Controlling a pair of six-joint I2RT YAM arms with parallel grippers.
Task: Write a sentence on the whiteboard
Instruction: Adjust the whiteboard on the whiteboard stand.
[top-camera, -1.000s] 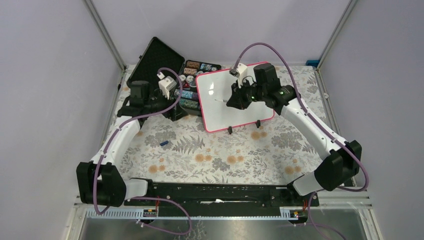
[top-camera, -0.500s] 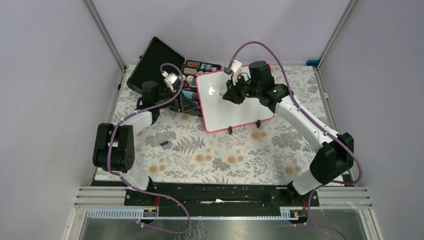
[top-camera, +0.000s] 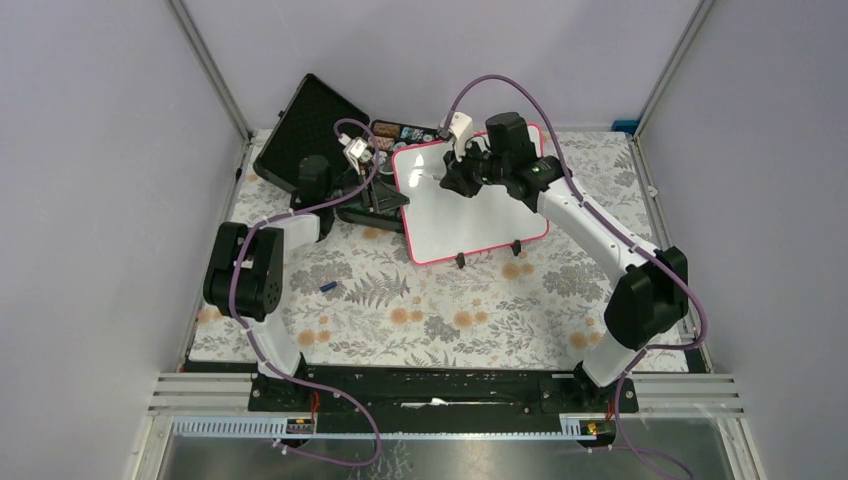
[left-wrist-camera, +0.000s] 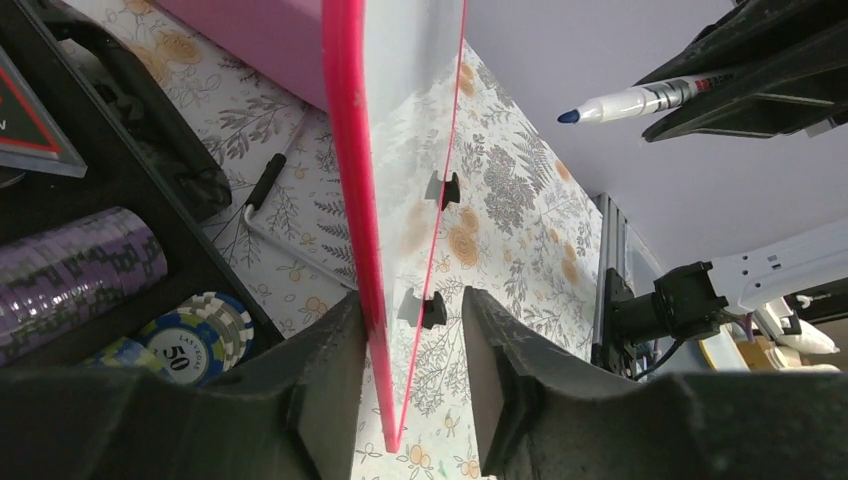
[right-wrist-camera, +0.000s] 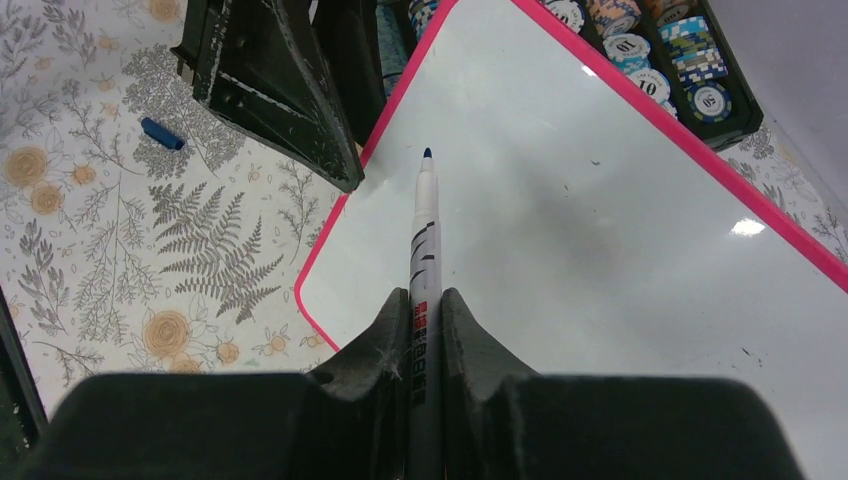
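The whiteboard, glossy white with a pink-red frame and two black feet, lies at the back middle of the table. My left gripper straddles its left edge. In the left wrist view the pink frame runs between the jaws of that gripper: one finger touches the frame and a gap separates the other from the white face. My right gripper is shut on a white marker. The marker's uncapped blue tip hangs over the board's far left part, and I cannot tell whether it touches.
An open black poker-chip case with rows of chips sits just behind and left of the board. A small blue cap lies on the floral cloth to the front left. Metal posts stand at the back corners.
My left arm has swung in to the board's left edge and its jaws have narrowed around it. The right gripper has carried the marker toward the board's far left corner.
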